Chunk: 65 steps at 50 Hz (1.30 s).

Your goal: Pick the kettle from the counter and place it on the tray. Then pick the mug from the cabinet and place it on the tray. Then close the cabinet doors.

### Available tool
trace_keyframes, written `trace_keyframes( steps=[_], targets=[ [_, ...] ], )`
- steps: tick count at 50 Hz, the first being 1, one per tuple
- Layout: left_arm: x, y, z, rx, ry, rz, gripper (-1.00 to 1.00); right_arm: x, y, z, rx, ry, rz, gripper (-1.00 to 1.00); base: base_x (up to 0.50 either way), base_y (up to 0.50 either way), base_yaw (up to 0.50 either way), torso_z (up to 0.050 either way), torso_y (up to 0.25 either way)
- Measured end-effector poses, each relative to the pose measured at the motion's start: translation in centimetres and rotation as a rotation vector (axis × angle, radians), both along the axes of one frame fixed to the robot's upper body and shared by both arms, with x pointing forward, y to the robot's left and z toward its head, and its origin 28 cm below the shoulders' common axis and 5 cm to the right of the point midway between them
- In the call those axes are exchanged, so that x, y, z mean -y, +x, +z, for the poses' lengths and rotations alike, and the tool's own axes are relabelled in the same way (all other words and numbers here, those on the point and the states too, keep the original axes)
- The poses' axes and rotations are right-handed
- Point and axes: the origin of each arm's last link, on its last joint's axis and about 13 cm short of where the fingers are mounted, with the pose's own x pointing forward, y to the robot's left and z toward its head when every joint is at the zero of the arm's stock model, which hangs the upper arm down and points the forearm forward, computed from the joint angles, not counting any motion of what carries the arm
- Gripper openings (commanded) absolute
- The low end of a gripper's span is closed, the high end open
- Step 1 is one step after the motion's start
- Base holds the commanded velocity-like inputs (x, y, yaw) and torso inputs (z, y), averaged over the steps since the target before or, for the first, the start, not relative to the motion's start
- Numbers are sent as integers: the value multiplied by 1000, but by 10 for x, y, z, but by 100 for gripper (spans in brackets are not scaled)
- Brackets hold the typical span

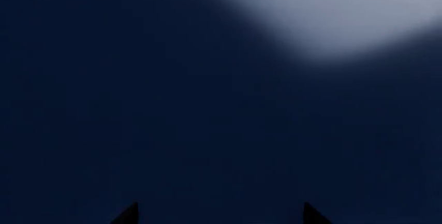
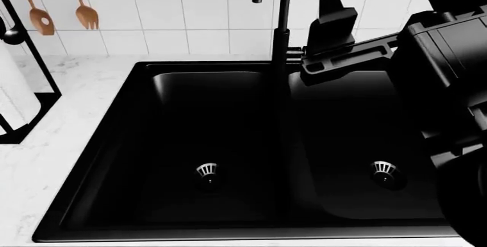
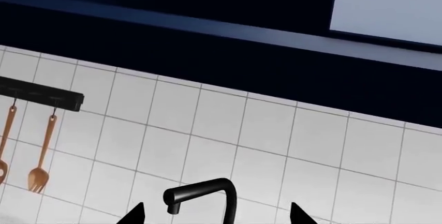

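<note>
1. Black fingertips of the left gripper point(image 1: 219, 214) poke in as two small points set apart in the left wrist view, so the jaws stand open with nothing between them. Everything beyond is a dark blue blur with a pale patch point(image 1: 332, 12) toward one corner; I cannot tell what surface it is.

2. Head view: the right arm point(image 2: 449, 116) fills the right side, raised over the black double-basin sink point(image 2: 91, 161), with a drain point(image 2: 207, 171) in each basin. A black faucet point(image 2: 278, 7) rises at the sink's back edge. The counter point(image 2: 45, 161) shows along the sink's left edge. Wooden utensils point(image 2: 61, 7) hang on the tiled wall point(image 2: 190, 13), and a paper-towel roll point(image 2: 13, 87) stands at the counter's far left. Kettle, tray and mug are not in sight.

3. Right wrist view: the right gripper point(image 3: 215, 214) has its tips spread, holding nothing, aimed at the faucet, the tiles and a dark blue cabinet underside point(image 3: 207, 53).
</note>
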Motion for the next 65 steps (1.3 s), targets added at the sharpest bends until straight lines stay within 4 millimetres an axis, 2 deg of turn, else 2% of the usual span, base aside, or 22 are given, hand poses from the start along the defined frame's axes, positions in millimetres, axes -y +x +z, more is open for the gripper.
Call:
trace_keyframes(
  steps=[32, 65],
  targets=[
    [28, 53, 3, -44, 28, 97, 100, 4, -2, -6, -9, 9, -4, 100, 0, 0, 0, 0, 0],
    [62, 100, 8, -76, 83, 285, 100, 10, -10, -10, -21, 6, -20, 100, 2, 0, 0, 0, 0]
  ],
)
